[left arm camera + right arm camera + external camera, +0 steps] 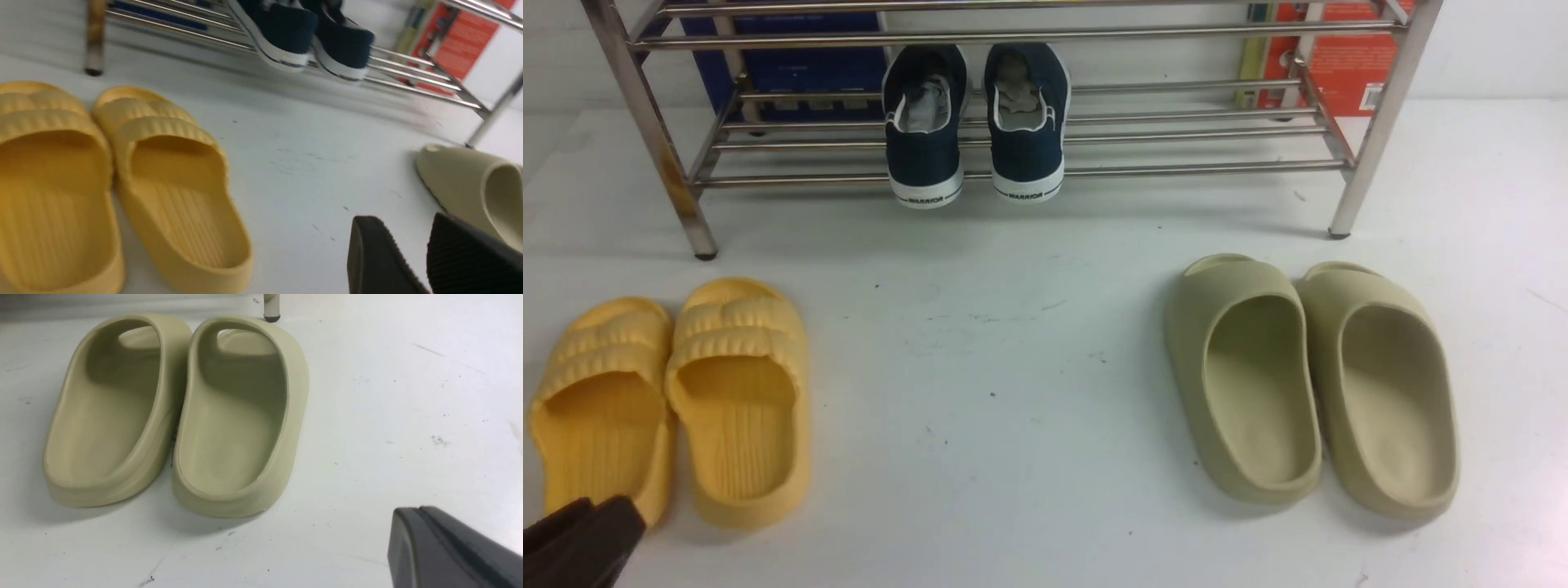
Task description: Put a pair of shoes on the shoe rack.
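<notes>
Two navy-blue canvas shoes (925,122) (1027,114) lie side by side on the lower bars of the steel shoe rack (1176,167). Their white heels stick out over the front bar. The left wrist view shows the same pair (286,28) on the rack (408,69). My left gripper (592,510) is raised at the near left corner, far from the shoes, beside the yellow slides. Its fingers (367,245) stand apart with only bare table between them, so my left gripper (404,228) is open. My right gripper (419,510) is shut and empty, above the table near the beige slides.
A pair of yellow ribbed slides (670,400) lies at the near left. A pair of olive-beige foam slides (1311,384) lies at the near right. A blue box (792,57) and a red box (1347,57) stand behind the rack. The rack's front legs (1347,204) rest on the white table.
</notes>
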Robot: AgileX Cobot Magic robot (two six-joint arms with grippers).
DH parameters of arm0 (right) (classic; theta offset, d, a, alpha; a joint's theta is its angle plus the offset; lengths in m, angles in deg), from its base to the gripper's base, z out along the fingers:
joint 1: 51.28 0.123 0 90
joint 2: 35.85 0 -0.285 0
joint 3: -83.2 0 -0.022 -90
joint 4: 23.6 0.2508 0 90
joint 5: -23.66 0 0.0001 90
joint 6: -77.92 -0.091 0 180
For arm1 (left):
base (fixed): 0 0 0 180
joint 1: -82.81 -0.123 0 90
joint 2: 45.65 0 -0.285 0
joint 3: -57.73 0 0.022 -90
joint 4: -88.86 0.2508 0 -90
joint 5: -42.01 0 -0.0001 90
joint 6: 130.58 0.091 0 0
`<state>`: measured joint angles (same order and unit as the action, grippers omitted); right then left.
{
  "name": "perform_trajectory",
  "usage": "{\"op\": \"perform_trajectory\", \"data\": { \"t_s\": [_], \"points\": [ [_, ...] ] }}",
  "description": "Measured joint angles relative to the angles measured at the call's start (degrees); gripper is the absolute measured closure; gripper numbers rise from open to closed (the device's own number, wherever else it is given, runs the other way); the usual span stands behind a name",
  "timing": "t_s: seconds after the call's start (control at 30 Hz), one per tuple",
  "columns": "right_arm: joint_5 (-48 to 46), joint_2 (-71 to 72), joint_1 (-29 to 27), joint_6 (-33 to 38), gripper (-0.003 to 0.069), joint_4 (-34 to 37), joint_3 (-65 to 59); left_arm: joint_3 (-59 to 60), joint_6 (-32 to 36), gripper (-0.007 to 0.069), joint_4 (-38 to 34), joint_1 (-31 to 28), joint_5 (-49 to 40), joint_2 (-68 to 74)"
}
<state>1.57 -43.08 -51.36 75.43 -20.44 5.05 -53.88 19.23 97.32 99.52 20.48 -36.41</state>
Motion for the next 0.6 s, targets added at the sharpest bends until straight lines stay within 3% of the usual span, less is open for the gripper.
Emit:
{"op": "perform_trajectory", "data": {
  "t_s": [0.03, 0.17, 0.27, 0.3, 0.33, 0.37, 0.4, 0.6],
  "points": [
    [0.00, 0.00, 0.00, 0.00, 0.0644, 0.00, 0.00, 0.19, 0.50, 0.0407, -0.46, -0.63, 0.05, 0.00],
    [0.00, 0.00, 0.00, 0.00, 0.0640, 0.00, 0.00, 4.38, 10.10, 0.0415, -8.79, -12.07, 0.55, -2.05],
    [0.00, 0.00, 0.00, 0.00, 0.0638, 0.00, 0.00, 7.03, 12.61, 0.0484, -10.67, -15.20, 1.50, -2.05],
    [0.00, 0.00, 0.00, 0.00, 0.0637, 0.00, 0.00, 8.08, 12.92, 0.0534, -10.94, -15.44, 1.96, -2.05],
    [0.00, 0.00, 0.00, 0.00, 0.0637, 0.00, 0.00, 8.08, 12.92, 0.0534, -10.94, -15.44, 1.96, -2.05],
    [0.00, 0.00, 0.00, 0.00, 0.0635, 0.06, 0.00, 9.70, 13.14, 0.0622, -11.22, -15.38, 2.15, -2.05],
    [0.00, 0.00, 0.00, 0.00, 0.0634, 0.06, 0.00, 10.10, 13.20, 0.0638, -11.35, -15.25, 1.73, -2.05],
    [0.00, 0.00, 0.00, 0.00, 0.0629, 0.06, 0.00, 10.55, 14.42, 0.0638, -11.44, -13.70, -1.32, -2.05]
  ]
}}
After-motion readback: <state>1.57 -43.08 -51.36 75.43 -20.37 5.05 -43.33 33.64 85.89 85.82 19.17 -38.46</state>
